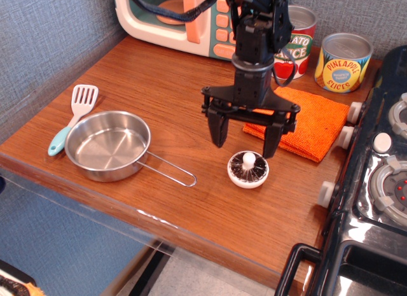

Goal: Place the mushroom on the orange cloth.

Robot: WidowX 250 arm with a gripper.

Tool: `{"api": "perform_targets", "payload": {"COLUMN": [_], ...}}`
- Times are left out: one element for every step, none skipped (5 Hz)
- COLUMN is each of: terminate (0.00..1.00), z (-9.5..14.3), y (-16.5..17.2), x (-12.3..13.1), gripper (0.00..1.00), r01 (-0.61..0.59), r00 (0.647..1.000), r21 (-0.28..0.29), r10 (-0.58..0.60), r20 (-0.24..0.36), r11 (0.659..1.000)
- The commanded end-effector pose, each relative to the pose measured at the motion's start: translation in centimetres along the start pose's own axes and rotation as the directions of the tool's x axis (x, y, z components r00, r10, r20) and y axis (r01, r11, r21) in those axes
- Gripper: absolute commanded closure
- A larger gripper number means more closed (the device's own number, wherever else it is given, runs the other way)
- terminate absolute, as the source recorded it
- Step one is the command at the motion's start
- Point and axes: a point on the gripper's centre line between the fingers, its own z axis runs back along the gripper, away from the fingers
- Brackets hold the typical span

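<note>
The mushroom (248,169) lies gills-up on the wooden counter, white rim, dark ribbed gills and white stem knob showing. My gripper (244,140) hangs just above and slightly behind it, fingers spread wide and empty, not touching it. The orange cloth (308,122) lies flat behind and to the right of the mushroom, near the stove edge; the gripper's body hides part of its left side.
A steel pan (108,145) with a wire handle sits at front left, a teal-handled white spatula (73,115) beside it. A toy microwave (184,19) stands at the back, with a tomato can (294,44) and a pineapple can (343,62). A black stove (381,181) borders the right.
</note>
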Motion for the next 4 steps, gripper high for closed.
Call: {"api": "perform_targets", "payload": {"terminate": [0.00, 0.00, 0.00, 0.00], "z": [1.8, 1.5, 0.6, 0.2], "y": [-1.4, -1.5, -1.4, -1.2], "x": [-1.3, -2.0, -1.9, -1.5], "gripper": [0.00, 0.00, 0.00, 0.00], "r01": [0.053, 0.047, 0.043, 0.031], "r00": [0.997, 0.998, 0.999, 1.000], "r21": [-0.019, -0.013, 0.002, 0.011], "r10": [-0.052, -0.047, -0.043, -0.031], "r20": [0.048, 0.037, 0.012, 0.002], "r11": [0.998, 0.999, 0.999, 0.999]}}
